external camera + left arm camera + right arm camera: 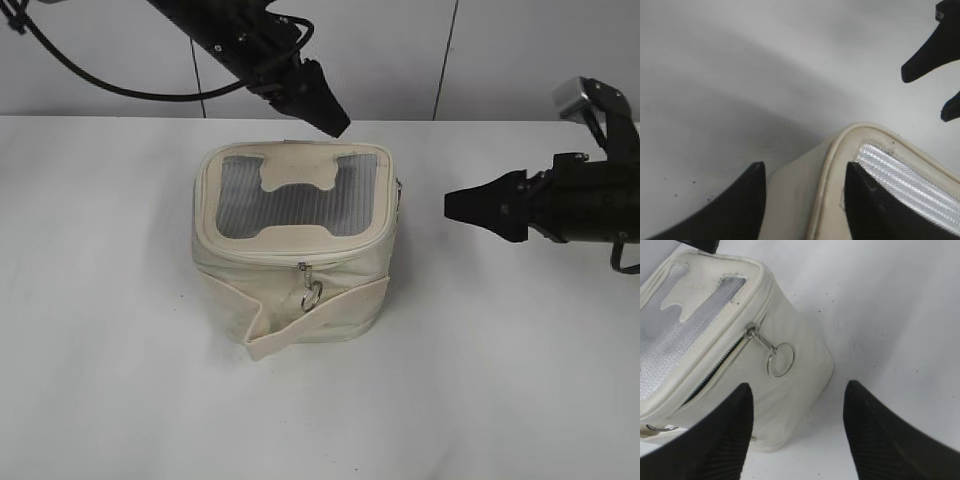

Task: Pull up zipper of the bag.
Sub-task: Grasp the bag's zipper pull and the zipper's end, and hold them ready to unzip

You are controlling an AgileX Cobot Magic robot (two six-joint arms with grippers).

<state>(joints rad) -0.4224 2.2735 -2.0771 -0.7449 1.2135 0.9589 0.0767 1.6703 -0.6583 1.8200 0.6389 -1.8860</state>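
Observation:
The cream bag (pixel 290 240) stands mid-table, its grey mesh lid panel (pixel 300 195) facing up and its strap band (pixel 320 315) loose across the front. The zipper runs round the lid rim. One silver slider with a ring pull (pixel 311 292) hangs at the front. In the right wrist view a second slider (pixel 751 331) with a ring pull (pixel 780 360) hangs on the bag's side (pixel 790 390), with dark open teeth to its left. My right gripper (pixel 799 386) (pixel 452 207) is open and empty, right of the bag. My left gripper (pixel 335 122) is open, hovering near the bag's back corner rim (pixel 830 200) without closing.
The bag stands on a white table (pixel 110 380). A pale wall with vertical seams (pixel 445 60) rises behind the table. My right gripper's fingers show at the upper right of the left wrist view (pixel 930 55).

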